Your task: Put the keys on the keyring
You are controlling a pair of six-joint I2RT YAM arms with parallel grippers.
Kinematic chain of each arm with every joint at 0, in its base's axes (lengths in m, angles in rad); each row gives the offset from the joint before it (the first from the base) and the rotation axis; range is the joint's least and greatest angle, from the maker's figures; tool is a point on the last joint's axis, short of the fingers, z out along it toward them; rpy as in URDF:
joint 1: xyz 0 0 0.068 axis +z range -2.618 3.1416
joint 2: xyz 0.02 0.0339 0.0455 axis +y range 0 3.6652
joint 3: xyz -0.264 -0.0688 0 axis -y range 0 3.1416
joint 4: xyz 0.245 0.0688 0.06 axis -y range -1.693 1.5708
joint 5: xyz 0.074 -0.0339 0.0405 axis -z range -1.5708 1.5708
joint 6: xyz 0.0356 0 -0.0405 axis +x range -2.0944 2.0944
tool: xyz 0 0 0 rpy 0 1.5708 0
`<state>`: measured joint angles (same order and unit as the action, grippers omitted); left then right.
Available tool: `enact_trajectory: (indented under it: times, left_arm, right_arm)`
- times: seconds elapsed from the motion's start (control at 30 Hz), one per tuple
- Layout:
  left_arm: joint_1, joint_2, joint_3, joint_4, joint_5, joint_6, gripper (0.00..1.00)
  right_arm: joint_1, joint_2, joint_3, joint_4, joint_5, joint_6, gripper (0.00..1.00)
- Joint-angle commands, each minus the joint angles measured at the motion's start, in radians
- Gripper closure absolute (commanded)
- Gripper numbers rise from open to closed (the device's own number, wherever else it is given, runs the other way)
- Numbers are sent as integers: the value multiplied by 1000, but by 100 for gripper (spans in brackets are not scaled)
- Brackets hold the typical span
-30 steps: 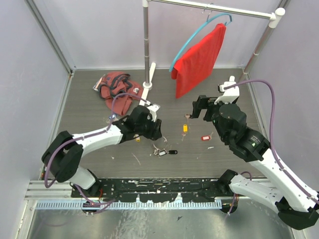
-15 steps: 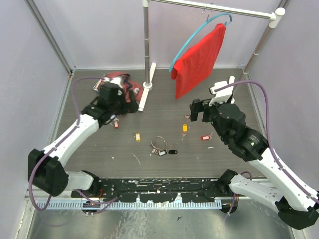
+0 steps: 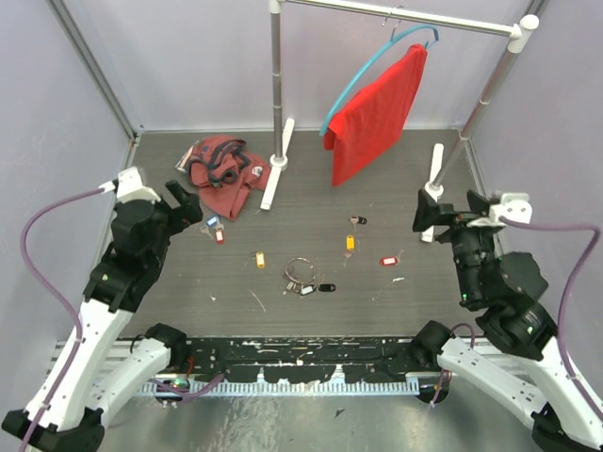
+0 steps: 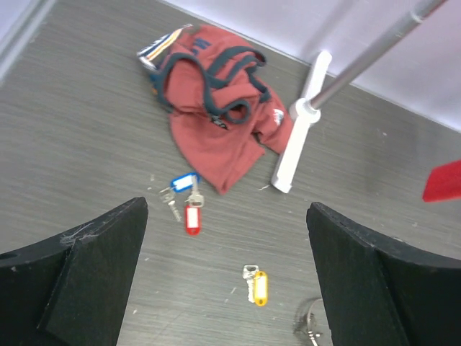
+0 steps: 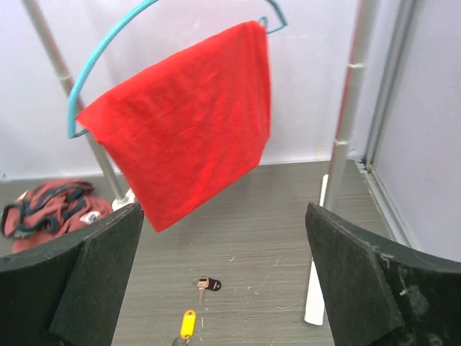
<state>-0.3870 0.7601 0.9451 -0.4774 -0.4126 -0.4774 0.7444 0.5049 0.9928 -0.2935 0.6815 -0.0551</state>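
left gripper (image 3: 179, 209): wide open, nothing between the fingers, raised at the left side of the table, well apart from every key; looks parked clear of the work
right gripper (image 3: 443, 217): wide open and empty too, raised at the right side, facing the back wall; likely a rest pose
keyring (image 3: 300, 270): flat on the table centre between the 2 arms, thin silver wire loop; a few keys seem bunched at its near edge, whether threaded cannot be told
black key (image 3: 325, 287): just beside the ring, small dark oblong tag
yellow keys (image 3: 259, 258): 1 left of the ring, another at (image 3: 350, 242) up to its right; glossy plastic tags, small silver blades
red key (image 3: 387, 261): loose, right of the ring
blue key (image 4: 183, 181): near the cloth edge, touching a red-tagged key (image 4: 191, 216); both far from the ring
dark key (image 5: 209, 284): alone toward the back
table (image 3: 396, 193): grey, fine wood-grain lines, matte
cloth (image 3: 221, 169): crumpled rust-red fabric with dark trim, soft heap at back left
towel (image 3: 377, 113): bright red, draped over a teal hanger (image 3: 358, 80) on a metal rack (image 3: 276, 85)
task state: most keys scattered loose, threading largely undone
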Motion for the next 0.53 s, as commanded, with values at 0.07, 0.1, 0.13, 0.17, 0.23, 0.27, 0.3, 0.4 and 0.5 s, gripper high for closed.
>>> enact_trajectory:
  times: [0.07, 0.1, 0.13, 0.17, 0.23, 0.27, 0.3, 0.4, 0.5]
  left_arm:
    - [0, -130, -126, 25, -150, -20, 2]
    - [0, -139, -133, 24, -150, -20, 2]
    - [0, -142, -136, 20, -152, -20, 2]
    - [1, -140, -136, 12, -153, -21, 2]
    - [0, -129, -124, -9, -161, -29, 2]
    - [1, -120, -117, -18, -166, -34, 2]
    - [1, -113, -113, -25, -169, -38, 2]
    - [1, -95, -105, -37, -174, -43, 2]
    - [1, -89, -106, -41, -178, -46, 2]
  right_arm:
    - [3, -127, -114, 113, 167, 16, 0]
    - [1, -140, -126, 112, 171, 24, 0]
    - [2, -151, -134, 108, 174, 32, 0]
    - [2, -154, -139, 105, 175, 37, 0]
    - [2, -152, -146, 99, 175, 46, 0]
    - [2, -148, -147, 96, 173, 47, 0]
    - [2, -144, -148, 94, 167, 48, 0]
    - [2, -129, -144, 90, 153, 50, 0]
    - [2, -120, -137, 87, 140, 55, 0]
